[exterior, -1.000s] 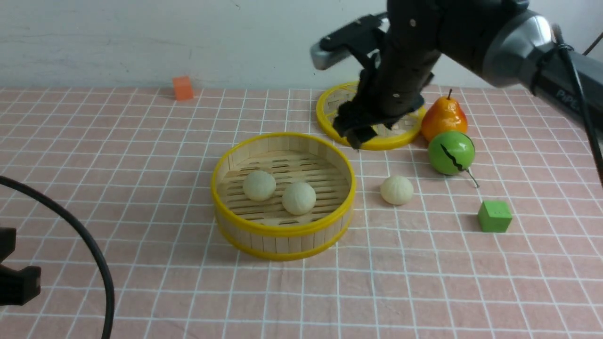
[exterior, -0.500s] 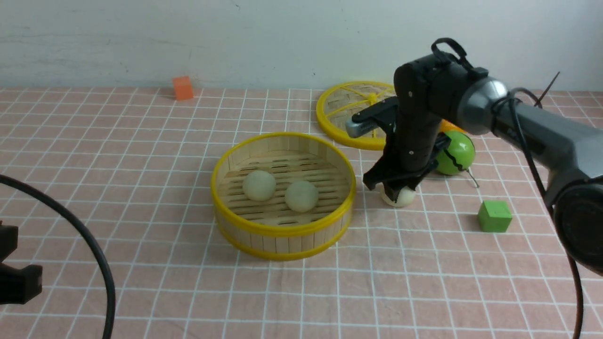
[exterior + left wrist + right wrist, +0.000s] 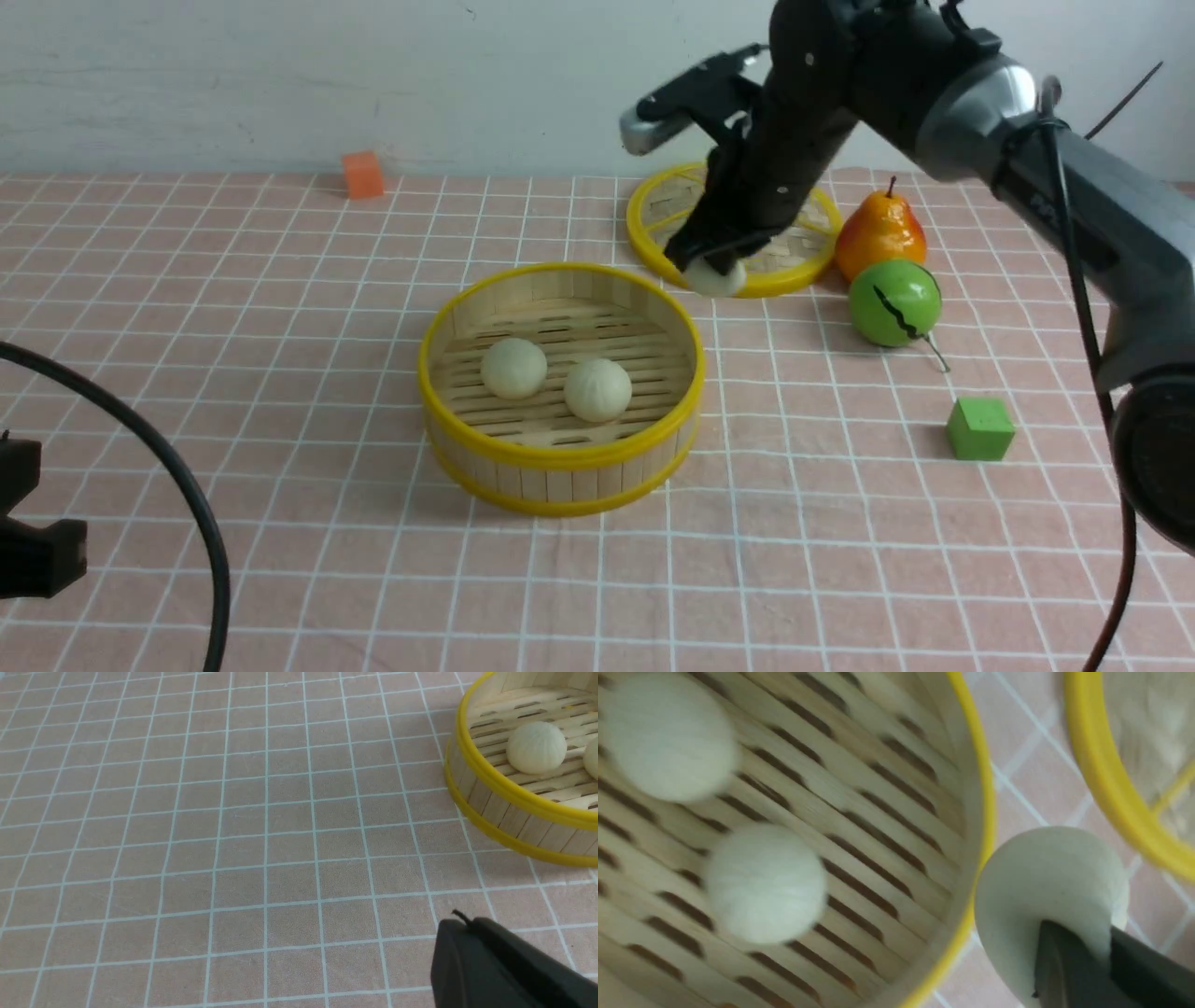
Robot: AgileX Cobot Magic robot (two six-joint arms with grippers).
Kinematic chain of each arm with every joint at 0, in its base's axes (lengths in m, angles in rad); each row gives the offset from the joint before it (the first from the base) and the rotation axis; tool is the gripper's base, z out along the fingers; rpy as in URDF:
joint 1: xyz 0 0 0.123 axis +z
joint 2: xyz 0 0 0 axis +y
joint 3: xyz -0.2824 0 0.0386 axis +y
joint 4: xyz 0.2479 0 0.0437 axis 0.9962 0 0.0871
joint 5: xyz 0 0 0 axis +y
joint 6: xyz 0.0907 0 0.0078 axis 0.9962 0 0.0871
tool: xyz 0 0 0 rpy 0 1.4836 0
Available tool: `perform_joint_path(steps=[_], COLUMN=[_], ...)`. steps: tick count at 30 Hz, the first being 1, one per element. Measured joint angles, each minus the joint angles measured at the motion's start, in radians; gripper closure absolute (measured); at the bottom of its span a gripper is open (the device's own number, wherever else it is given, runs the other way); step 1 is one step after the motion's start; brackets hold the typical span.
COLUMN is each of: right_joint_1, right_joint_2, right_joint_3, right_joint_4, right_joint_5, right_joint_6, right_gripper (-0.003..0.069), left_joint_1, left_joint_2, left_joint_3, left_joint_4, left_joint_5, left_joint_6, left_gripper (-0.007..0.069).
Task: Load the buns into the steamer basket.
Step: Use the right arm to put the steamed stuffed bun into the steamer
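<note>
The steamer basket (image 3: 560, 455) sits mid-table with two buns on its slatted floor, one to the left (image 3: 513, 367) and one to the right (image 3: 595, 389). My right gripper (image 3: 714, 271) is shut on the third bun (image 3: 717, 278) and holds it in the air just beyond the basket's far right rim. In the right wrist view the held bun (image 3: 1045, 882) hangs beside the basket rim (image 3: 985, 807), with the two other buns (image 3: 766, 882) inside. My left gripper (image 3: 460, 926) is shut and empty, high over the cloth left of the basket (image 3: 509, 807).
A flat woven yellow-rimmed lid (image 3: 794, 266) lies behind the held bun. A pear (image 3: 880, 233), a green ball (image 3: 893, 303) and a green cube (image 3: 979, 428) stand to the right. An orange cube (image 3: 362, 175) sits at the far left back.
My right gripper came down on the third bun on the cloth, shut on it, and lifted it up and leftward toward the basket. The left arm has not moved.
</note>
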Motion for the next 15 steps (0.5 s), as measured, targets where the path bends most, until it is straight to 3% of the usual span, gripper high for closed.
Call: perform_joint_path(steps=[5, 9, 14, 15], right_joint_1=[0.038, 0.046, 0.051, 0.051], right_joint_2=[0.054, 0.129, 0.175, 0.175], right_joint_3=[-0.005, -0.003, -0.002, -0.002], right_joint_4=[0.114, 0.126, 0.134, 0.134], right_joint_5=[-0.108, -0.159, -0.174, -0.175], right_joint_6=[-0.155, -0.171, -0.170, -0.170], right_gripper=[0.0641, 0.0595, 0.0373, 0.0362], left_joint_1=[0.000, 0.000, 0.000, 0.000], left_joint_2=[0.000, 0.000, 0.000, 0.000], left_joint_3=[0.000, 0.000, 0.000, 0.000], left_joint_4=[-0.005, -0.020, -0.031, -0.031], left_joint_5=[-0.001, -0.002, -0.007, -0.007], left_joint_6=[0.000, 0.000, -0.001, -0.001], left_gripper=[0.0637, 0.0635, 0.0629, 0.0629])
